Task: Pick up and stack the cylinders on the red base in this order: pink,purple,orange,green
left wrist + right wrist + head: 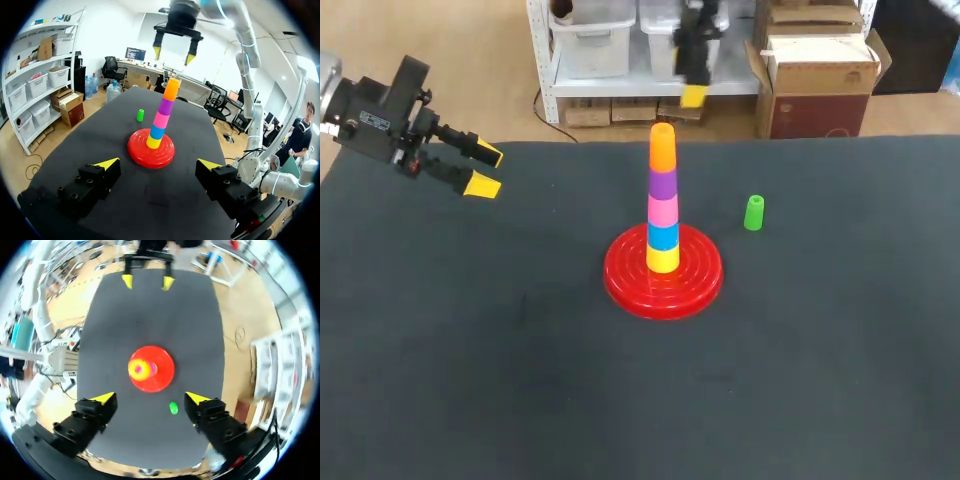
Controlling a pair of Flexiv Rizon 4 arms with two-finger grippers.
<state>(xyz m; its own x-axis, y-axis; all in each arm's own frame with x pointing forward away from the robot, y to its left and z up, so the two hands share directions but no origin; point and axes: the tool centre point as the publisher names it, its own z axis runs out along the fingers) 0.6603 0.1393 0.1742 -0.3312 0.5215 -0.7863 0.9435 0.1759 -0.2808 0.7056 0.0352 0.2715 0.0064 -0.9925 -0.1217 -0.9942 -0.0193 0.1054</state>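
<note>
The right end effector (150,398) is hovering wide open and empty, while the small green plastic cylinder (753,213) is standing upright on the dark surface (470,350) near the round red base (623,285). Centring squarely over it before closing is looking wisest, so it is lifting without tipping.

Dark grey matte table (470,390), flat top, evenly lit

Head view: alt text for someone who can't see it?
A stack of yellow, blue, pink, purple and orange cylinders stands on a red base mid-table; a green cylinder stands alone to its right. The left gripper hangs open at the far left; the right gripper hovers above the stack.
</note>
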